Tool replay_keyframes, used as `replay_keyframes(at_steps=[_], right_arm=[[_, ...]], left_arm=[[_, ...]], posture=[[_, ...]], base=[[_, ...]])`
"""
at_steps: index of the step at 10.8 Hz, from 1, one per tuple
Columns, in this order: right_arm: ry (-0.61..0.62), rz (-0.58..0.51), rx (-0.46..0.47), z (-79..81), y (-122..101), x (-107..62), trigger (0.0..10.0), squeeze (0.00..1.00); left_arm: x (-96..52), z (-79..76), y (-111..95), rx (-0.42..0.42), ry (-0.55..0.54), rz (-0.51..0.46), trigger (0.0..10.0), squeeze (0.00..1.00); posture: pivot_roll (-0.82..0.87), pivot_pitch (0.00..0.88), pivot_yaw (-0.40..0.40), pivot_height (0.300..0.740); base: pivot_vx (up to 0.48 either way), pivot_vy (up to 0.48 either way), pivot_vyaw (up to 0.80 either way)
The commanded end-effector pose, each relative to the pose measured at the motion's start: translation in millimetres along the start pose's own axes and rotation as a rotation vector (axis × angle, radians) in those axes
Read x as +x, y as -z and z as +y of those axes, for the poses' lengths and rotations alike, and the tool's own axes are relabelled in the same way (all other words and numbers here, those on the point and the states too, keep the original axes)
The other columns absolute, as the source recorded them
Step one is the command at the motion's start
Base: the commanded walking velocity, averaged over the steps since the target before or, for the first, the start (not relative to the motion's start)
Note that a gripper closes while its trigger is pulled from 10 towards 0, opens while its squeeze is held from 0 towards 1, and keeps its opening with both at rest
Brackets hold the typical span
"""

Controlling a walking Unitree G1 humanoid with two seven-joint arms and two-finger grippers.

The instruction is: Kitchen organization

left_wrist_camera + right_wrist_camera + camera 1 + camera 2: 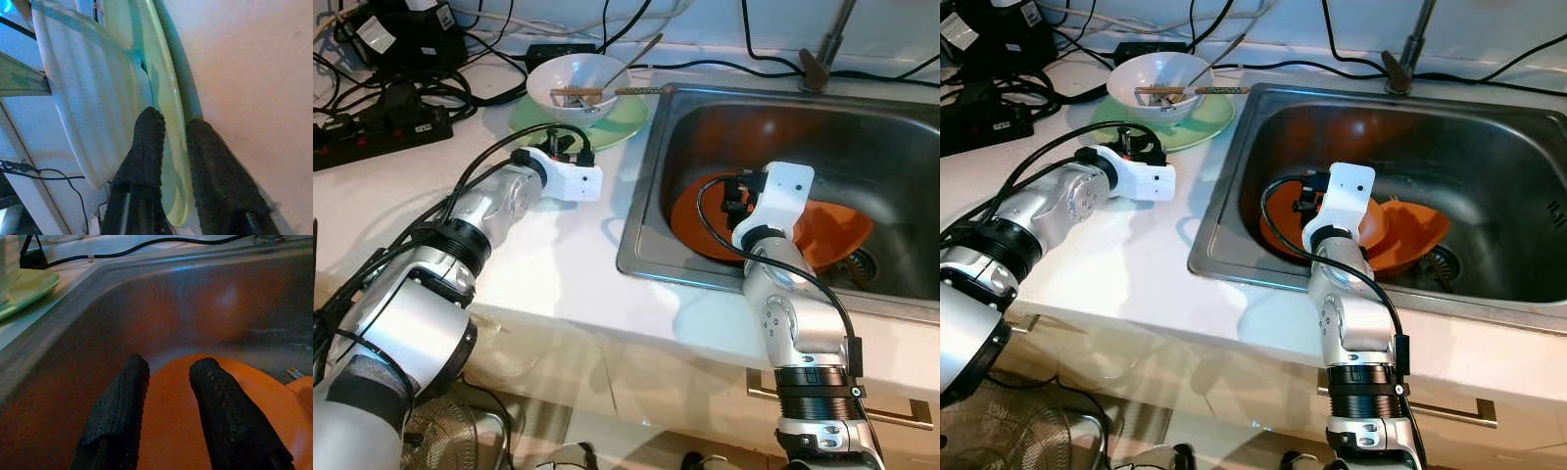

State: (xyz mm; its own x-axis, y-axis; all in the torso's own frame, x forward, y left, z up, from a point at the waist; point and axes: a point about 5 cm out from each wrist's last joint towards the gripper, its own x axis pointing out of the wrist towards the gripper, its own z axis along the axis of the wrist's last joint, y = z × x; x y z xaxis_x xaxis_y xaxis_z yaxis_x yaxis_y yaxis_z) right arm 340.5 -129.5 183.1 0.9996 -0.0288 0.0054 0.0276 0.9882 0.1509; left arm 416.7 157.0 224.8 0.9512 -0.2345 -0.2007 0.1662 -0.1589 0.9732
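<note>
Upper left of the frame, the left claw (pixel 171 142) pinches the rim of the green plate (pixel 619 125) on the white table (pixel 558 264); a white bowl (pixel 576 80) with chopsticks (pixel 578 93) sits on that plate. At center right, the right claw (pixel 168 387) hangs narrowly parted, gripping nothing, over the orange plate (pixel 171 431) in the sink (pixel 651 181).

a home kitchen: a steel sink (pixel 646 206) set into a white counter (pixel 558 274), dirty dishes, a faucet (pixel 827 44) and a drawer handle (pixel 891 416) below.
</note>
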Motion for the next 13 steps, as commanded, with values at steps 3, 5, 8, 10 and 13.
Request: replay_keyframes(at_steps=[3, 5, 8, 10, 13], right_arm=[[0.005, 0.016, 0.002, -0.4, 0, -1.0, 10.0, 0.00], [0.010, 0.018, 0.001, -1.2, 1, -0.9, 10.0, 0.00], [0.003, 0.022, -0.002, -0.2, 1, 2.7, 10.0, 0.00], [-0.010, 0.023, -0.003, 2.2, 1, 5.6, 10.0, 0.00], [-0.033, 0.025, -0.009, 6.1, 0, 10.4, 10.0, 0.00]], left_arm=[[-2.0, -32.7, 6, 0.010, 0.109, 0.028, 0.0, 0.00], [-2.0, -31.5, 6, 0.008, 0.100, 0.019, 0.0, 0.00], [-4.4, -36.4, 0, -0.014, 0.051, -0.028, 0.0, 0.00], [-12.0, -43.7, -10, -0.051, -0.029, -0.079, 0.0, 0.00], [-38.7, -55.4, -24, -0.107, -0.092, -0.131, 1.6, 0.00]], posture=[[0.11, 0.218, 0.050, 0.725], [0.11, 0.221, 0.047, 0.725], [0.13, 0.221, 0.033, 0.725], [0.14, 0.218, 0.018, 0.725], [0.16, 0.211, -0.003, 0.725]], base=[[0.000, 0.000, 0.00], [0.000, 0.000, 0.00], [0.000, 0.000, 0.00], [0.000, 0.000, 0.00], [0.000, 0.000, 0.00]])
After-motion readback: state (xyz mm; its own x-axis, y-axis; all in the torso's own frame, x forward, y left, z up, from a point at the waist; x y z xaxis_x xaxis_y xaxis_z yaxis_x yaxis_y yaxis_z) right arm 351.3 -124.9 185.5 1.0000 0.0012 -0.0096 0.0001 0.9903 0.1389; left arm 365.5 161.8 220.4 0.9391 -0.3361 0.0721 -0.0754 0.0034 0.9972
